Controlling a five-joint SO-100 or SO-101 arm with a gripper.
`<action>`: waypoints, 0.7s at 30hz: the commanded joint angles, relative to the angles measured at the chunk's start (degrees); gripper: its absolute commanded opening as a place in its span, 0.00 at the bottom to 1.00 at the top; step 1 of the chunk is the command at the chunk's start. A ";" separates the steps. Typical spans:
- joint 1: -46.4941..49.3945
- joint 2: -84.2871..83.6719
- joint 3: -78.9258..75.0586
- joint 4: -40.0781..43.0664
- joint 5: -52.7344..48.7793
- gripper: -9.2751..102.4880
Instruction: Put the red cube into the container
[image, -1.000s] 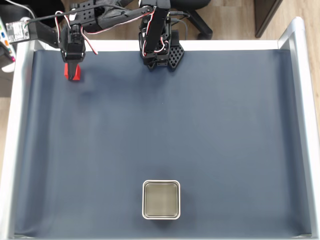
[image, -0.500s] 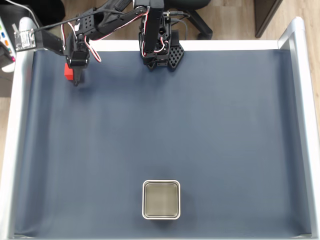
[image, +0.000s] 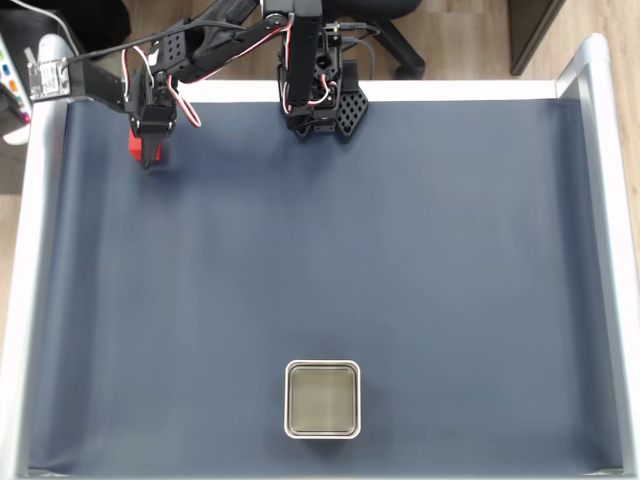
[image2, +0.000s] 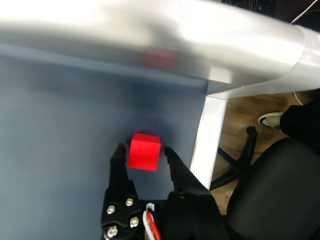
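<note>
Red cube (image2: 144, 152): small, plain-faced, bright red, matte; sat between the two black fingers in the wrist view, low and centre-left of the frame; in the fixed view (image: 134, 144) seen as a red sliver at the upper left of the mat.
Gripper (image2: 142, 152): black plastic with silver screws and red-white wires; partly open and closing around the red cube, a finger to each side, not yet gripping it.
Container (image: 322, 399): square tray, rounded corners, shiny silver-white rim, dull grey-olive inside; lay at bottom centre of the fixed view, well apart from the cube.
Surface: smooth dark blue mat (image: 380, 250), framed by a pale silver-grey border (image: 603, 200); in the wrist view the border (image2: 210, 135) met at a corner just right of the gripper.
Room: wooden floor (image: 470, 35) beyond the top edge; black office chair (image2: 280, 185) at lower right of the wrist view.
Other things: black arm base (image: 320, 95) at top centre of the fixed view.
</note>
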 joint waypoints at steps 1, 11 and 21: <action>-0.18 0.26 -0.35 -0.97 0.62 0.30; -0.18 0.26 0.62 -1.23 -0.18 0.17; -0.35 0.88 1.49 -1.93 -1.32 0.08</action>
